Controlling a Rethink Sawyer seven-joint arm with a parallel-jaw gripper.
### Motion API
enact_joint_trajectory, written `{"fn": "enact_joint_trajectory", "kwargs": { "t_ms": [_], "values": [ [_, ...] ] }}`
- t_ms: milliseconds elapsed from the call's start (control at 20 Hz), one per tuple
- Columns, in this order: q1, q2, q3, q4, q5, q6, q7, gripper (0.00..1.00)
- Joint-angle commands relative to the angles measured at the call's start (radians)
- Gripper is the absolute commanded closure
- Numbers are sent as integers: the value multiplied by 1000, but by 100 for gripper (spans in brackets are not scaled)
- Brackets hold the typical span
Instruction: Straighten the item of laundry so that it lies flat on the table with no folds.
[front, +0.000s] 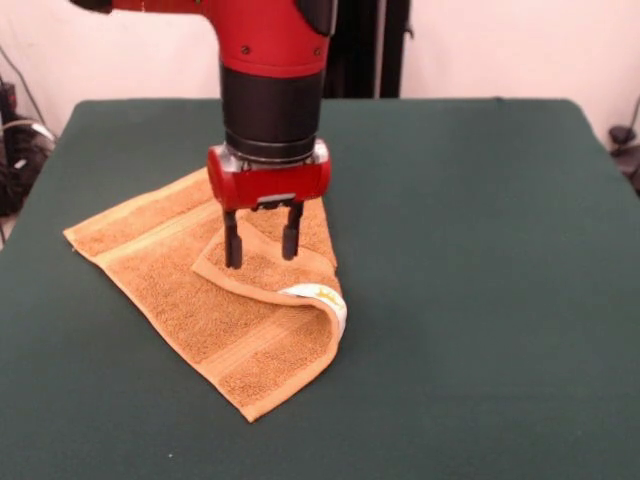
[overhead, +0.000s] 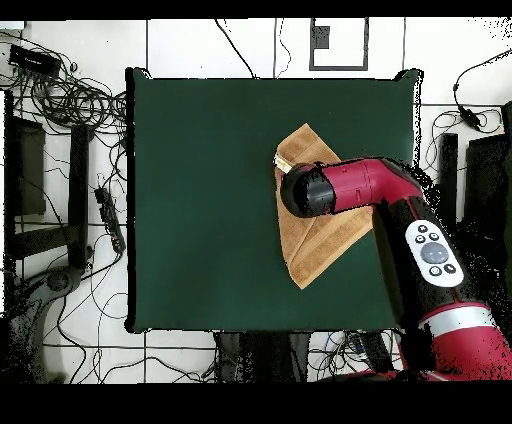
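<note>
We see the pincer (front: 262, 241) spread above the towel (front: 160, 240) (one corner folded over) on the green worktop (front: 480, 250).

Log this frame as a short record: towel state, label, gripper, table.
towel: orange-tan towel on the table, one corner folded back over its middle, not flat
label: white label showing on the folded-over flap
gripper: gripper open, pointing down, fingertips at the flap
holding: nothing clamped between the fingers
table: dark green table, towel lies off-centre
task status: fold not yet undone
</note>
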Motion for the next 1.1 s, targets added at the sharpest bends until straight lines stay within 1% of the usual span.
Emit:
{"fn": "enact_joint_trajectory", "kwargs": {
  "t_ms": [50,200,400,550,800,1100],
  "values": [
    [31,70,79,-46,-64,166,-374,0],
    [53,90,53,-75,-69,204,-373,0],
    [82,113,27,-119,-94,213,-367,0],
    [91,112,15,-129,-108,231,-366,0],
    [117,108,-17,-156,-164,260,-370,0],
    [126,100,-31,-166,-196,286,-384,0]
  ]
}}
